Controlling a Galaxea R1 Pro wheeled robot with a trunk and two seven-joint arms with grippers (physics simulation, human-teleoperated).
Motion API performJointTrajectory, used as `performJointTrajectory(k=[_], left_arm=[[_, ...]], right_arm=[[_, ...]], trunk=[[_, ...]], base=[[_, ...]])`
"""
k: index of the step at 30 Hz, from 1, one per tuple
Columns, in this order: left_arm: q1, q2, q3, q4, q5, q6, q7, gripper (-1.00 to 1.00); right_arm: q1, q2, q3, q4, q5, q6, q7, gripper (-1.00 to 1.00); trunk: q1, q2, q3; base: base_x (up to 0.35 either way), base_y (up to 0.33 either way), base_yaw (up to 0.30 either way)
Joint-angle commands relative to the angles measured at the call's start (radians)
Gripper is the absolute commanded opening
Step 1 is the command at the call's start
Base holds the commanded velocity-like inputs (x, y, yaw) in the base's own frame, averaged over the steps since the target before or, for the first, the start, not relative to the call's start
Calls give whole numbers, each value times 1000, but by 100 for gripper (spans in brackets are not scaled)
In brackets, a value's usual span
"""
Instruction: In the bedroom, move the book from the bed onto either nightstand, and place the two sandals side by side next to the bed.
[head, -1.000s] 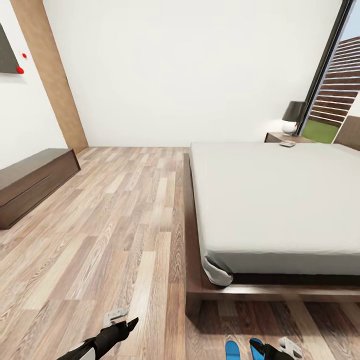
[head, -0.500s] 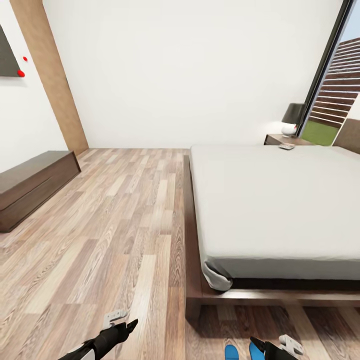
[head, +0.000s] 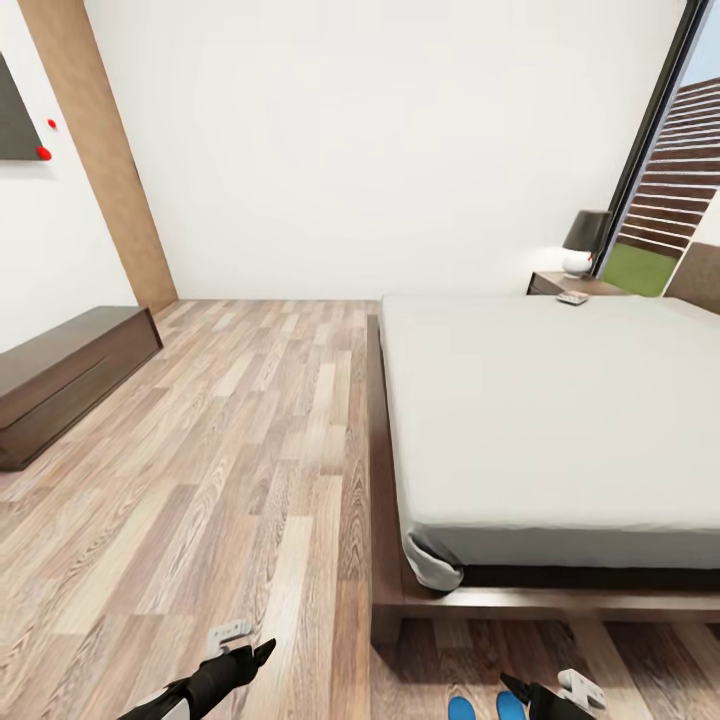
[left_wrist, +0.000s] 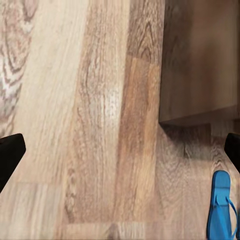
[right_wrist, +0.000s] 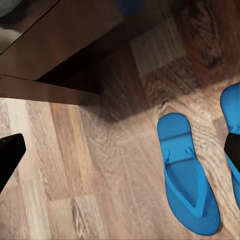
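1. We see a white back wall (head: 380, 140) and a white side wall on the left.
2. A brown wooden panel (head: 100, 150) stands in the corner where these walls meet.
3. The floor (head: 230, 450) is made of light wood planks in mixed brown tones.
4. A long low dark dresser (head: 60, 385) stands along the left wall.
5. A dark picture (head: 15, 110) with red dots beside it hangs above the dresser.
6. On the right, a tall window (head: 670, 180) with a dark frame shows green grass and slats outside.
7. A lamp (head: 585, 240) with a dark shade stands near the window.
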Motion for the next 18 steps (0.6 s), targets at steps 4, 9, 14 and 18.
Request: performJointTrajectory(k=[4,9,14,18], left_arm=[[-1,0,-8,24,8,-4,-3,100],[9,0,-8,35,8,-1,1,100],[30,0,-9,35,-11,0,3,100],[35,0,-9,35,-23,0,3,100]], right_arm=[[0,-2,8,0,-10,1,3,100],[0,-2,7,34,-10,1,4,100],[0,-1,8,96,-10,1,4,100],[0,-1,8,107,-10,1,4,100]], trunk=[[-16,28,12],[-35,63,27],[-50,91,40],[-50,91,40]], base=[[0,0,0],[0,0,0],[0,0,0],[0,0,0]])
